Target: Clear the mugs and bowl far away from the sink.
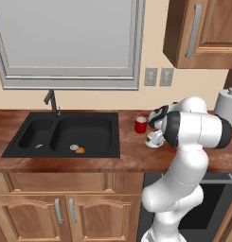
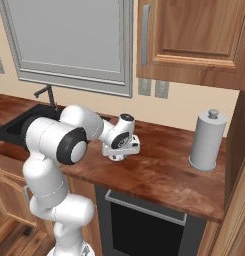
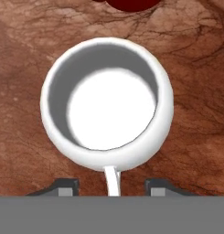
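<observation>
White mug: (image 3: 106, 103) sitting upright on the wooden counter (image 1: 131, 156), about midway between its front and back edges and well to the right of the sink (image 1: 65, 134); in the hand view its thin handle is pointing down toward the gap between the two fingertips
Red mug: (image 1: 141, 125) standing just behind the white one, toward the counter's back edge, close to the sink's right rim
Gripper: (image 3: 113, 186) hanging directly over the white mug, looking down into it; fingers (image 3: 66, 186) are standing apart, one on each side of the handle, clamped on nothing
Bowl: not something I am able to place from here
Other things: a small orange ball (image 1: 80, 150) is lying in the right basin; a paper towel roll (image 2: 208, 141) is standing at the counter's far right end
Step in hand: probably lining up to grip the white mug by its handle
What could go wrong: the handle is thin, so a slightly off-centre close could be pushing it aside and spinning the mug; a low descent could be knocking the rim and nudging it into the red mug
</observation>
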You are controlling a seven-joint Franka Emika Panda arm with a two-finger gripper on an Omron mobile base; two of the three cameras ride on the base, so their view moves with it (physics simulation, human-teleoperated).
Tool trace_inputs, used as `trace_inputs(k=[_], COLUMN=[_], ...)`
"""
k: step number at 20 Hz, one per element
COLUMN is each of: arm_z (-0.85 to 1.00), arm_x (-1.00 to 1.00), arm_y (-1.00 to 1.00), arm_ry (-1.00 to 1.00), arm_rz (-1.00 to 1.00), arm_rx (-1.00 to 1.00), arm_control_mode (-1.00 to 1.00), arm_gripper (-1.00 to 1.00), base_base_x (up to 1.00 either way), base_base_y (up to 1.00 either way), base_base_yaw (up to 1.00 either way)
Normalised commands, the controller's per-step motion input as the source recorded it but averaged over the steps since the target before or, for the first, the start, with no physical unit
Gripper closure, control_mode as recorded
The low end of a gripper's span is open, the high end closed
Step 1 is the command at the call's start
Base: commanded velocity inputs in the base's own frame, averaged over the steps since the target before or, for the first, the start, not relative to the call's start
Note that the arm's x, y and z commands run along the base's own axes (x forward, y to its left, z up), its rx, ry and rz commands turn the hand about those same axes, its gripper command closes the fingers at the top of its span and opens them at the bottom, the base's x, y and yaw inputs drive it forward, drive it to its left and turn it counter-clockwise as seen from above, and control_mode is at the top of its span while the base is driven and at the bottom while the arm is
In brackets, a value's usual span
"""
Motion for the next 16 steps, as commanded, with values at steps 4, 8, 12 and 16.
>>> trace_inputs(k=[4, 8, 12, 16], arm_z=[0.0, 0.0, 0.11, 0.83], arm_x=[0.0, 0.0, -0.28, -0.8], arm_y=[0.0, 0.0, 0.0, 0.0], arm_ry=[0.0, 0.0, -0.09, -0.29], arm_rz=[0.0, 0.0, 0.0, 0.0], arm_rx=[0.0, 0.0, 0.0, 0.0], arm_control_mode=[-1.0, -1.0, -1.0, -1.0], arm_gripper=[1.0, 1.0, 1.0, 1.0], base_base_x=[0.0, 0.0, 0.0, 0.0], base_base_y=[0.0, 0.0, 0.0, 0.0], base_base_yaw=[0.0, 0.0, 0.0, 0.0])
